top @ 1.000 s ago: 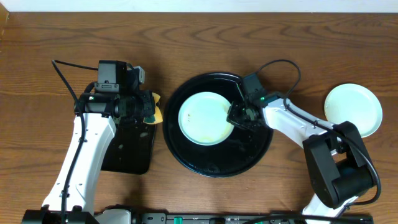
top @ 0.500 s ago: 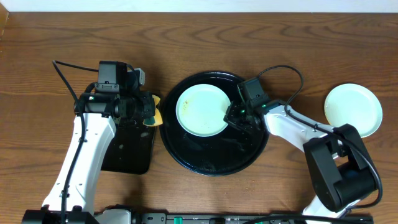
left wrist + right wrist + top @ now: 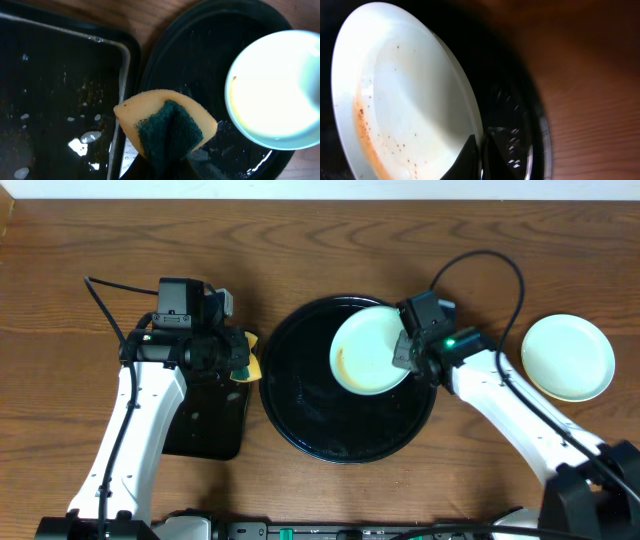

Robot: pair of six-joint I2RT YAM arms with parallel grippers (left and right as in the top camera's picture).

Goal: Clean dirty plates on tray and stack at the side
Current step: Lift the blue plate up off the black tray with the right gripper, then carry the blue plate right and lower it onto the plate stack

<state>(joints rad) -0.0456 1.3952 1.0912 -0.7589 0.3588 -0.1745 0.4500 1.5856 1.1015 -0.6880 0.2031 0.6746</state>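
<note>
A pale turquoise plate [image 3: 368, 350] with a brown smear along its edge hangs tilted over the right part of the round black tray [image 3: 300, 420]. My right gripper [image 3: 405, 352] is shut on the plate's right rim. In the right wrist view the fingers [image 3: 470, 152] pinch the rim of the plate [image 3: 405, 90] above the tray [image 3: 515, 125]. My left gripper [image 3: 243, 358] is shut on a yellow sponge with a green scouring face [image 3: 165, 125], left of the tray over the edge of the rectangular tray. A second pale plate [image 3: 567, 357] lies on the table at the right.
A black rectangular tray [image 3: 205, 420] with water drops lies under the left arm, close beside the round tray. The right arm's cable [image 3: 500, 270] loops above the held plate. Wooden table [image 3: 320, 240] surrounds everything.
The right gripper has lifted the plate off the tray's left-centre and carried it to the right, tilting it. The left arm with the sponge has not moved.
</note>
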